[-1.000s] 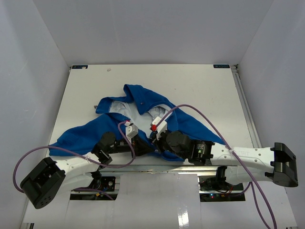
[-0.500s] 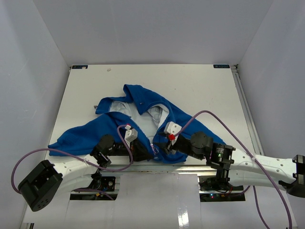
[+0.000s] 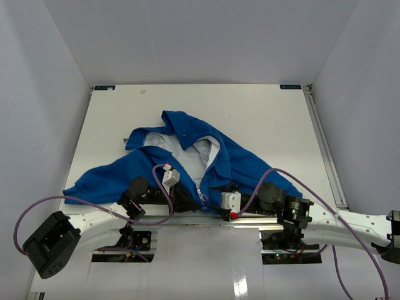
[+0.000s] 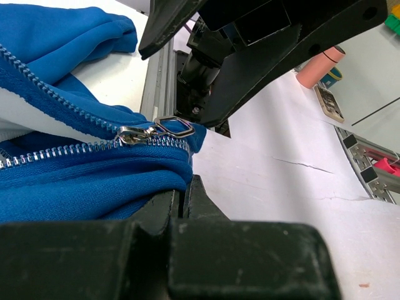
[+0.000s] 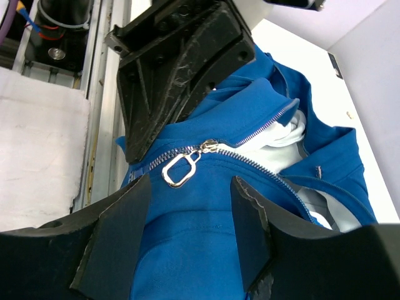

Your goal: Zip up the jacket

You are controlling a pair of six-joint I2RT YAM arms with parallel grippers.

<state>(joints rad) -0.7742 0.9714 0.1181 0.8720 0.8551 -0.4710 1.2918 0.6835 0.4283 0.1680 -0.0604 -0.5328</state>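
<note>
The blue jacket [image 3: 187, 134] lies open on the white table, its pale lining up and its hem at the near edge. At the bottom of the zipper my left gripper [image 4: 186, 184] is shut on the jacket's hem corner [image 4: 75, 169]. The silver slider [image 4: 134, 133] sits low on the teeth, and its ring pull [image 5: 178, 170] lies free. My right gripper [image 5: 190, 181] hovers open over the hem, with the pull just ahead of its fingertips and nothing between them. From above, both grippers [image 3: 189, 200] [image 3: 214, 199] meet at the hem.
The table's metal front rail [image 3: 187, 219] runs just under both grippers. One blue sleeve [image 3: 94, 178] spreads to the near left. White paper [image 4: 281, 187] covers the ledge in front of the rail. My left gripper's black body [image 5: 175, 69] fills the top of the right wrist view.
My right gripper has opened, let go at the zipper and drawn back toward the near edge and to the right. The left gripper stays shut in place.
</note>
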